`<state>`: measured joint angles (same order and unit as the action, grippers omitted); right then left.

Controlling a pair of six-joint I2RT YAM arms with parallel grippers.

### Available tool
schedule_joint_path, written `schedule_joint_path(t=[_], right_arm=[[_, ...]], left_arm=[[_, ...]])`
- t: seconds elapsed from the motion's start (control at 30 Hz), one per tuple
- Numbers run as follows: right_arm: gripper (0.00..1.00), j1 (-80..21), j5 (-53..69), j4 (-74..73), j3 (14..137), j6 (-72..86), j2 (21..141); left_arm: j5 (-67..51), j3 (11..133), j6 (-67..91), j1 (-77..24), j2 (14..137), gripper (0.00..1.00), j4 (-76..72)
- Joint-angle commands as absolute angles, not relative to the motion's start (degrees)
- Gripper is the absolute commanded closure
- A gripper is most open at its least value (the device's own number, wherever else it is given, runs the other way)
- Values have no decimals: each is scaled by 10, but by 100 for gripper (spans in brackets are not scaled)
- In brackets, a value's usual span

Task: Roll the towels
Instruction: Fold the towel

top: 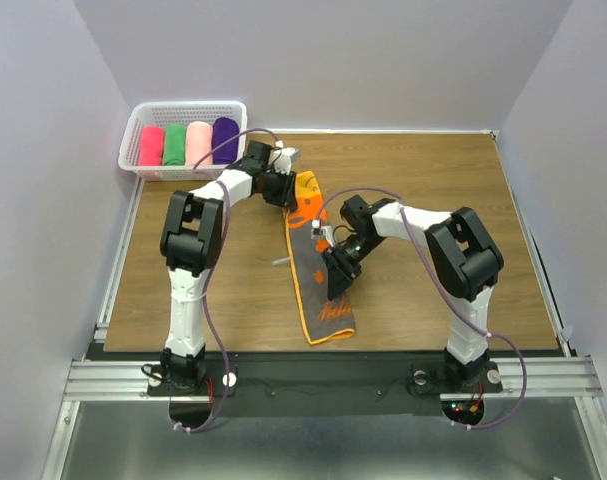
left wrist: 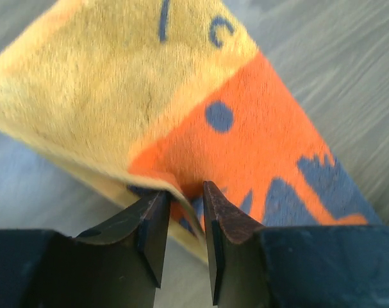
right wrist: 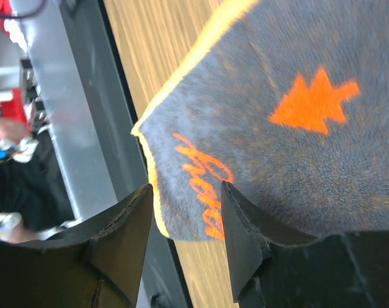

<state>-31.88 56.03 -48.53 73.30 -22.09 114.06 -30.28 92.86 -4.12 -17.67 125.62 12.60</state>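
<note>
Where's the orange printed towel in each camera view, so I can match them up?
Top external: the towel lies at centre, running lengthwise between the two arms, mostly grey.
Left wrist: the towel fills the upper frame, orange and yellow end showing.
Right wrist: the towel fills the upper right, grey with an orange arrow.
Shared landmark: the wooden table under it.

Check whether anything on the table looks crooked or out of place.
The towel lies slanted across the table, its orange and yellow far end at the left gripper. Nothing looks spilled or torn.
</note>
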Motion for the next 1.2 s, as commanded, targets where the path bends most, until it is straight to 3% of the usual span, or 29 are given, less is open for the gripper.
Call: schedule_joint_path(t=[0.0,0.1,0.23,0.4,0.47,0.53,0.7,0.8,0.97,1.17], right_arm=[[48,-292,573,-447,773,-206,1080],[48,-261,545,-447,798,-200,1072],[48,-215,539,-442,811,-190,1057],[47,-188,515,-443,806,-181,1032],[47,-185,510,-442,798,-180,1020],[47,-184,513,-443,792,-180,1015],[47,-184,524,-444,773,-172,1009],[48,-184,527,-443,754,-175,1009],[48,-183,521,-443,756,-178,1024],[49,-183,517,-442,771,-175,1045]], left_arm=[[-337,1032,-30,-194,1313,61,130],[-318,1062,-28,-181,1310,56,120],[-286,1024,-57,-151,1205,46,101],[-268,851,-159,-134,1007,35,94],[-284,787,-228,-138,898,17,101],[-241,692,-297,-176,797,9,105],[-152,507,-408,-345,621,11,152],[-105,427,-417,-477,578,19,163],[-126,381,-388,-576,592,34,179],[-128,365,-369,-669,637,34,144]])
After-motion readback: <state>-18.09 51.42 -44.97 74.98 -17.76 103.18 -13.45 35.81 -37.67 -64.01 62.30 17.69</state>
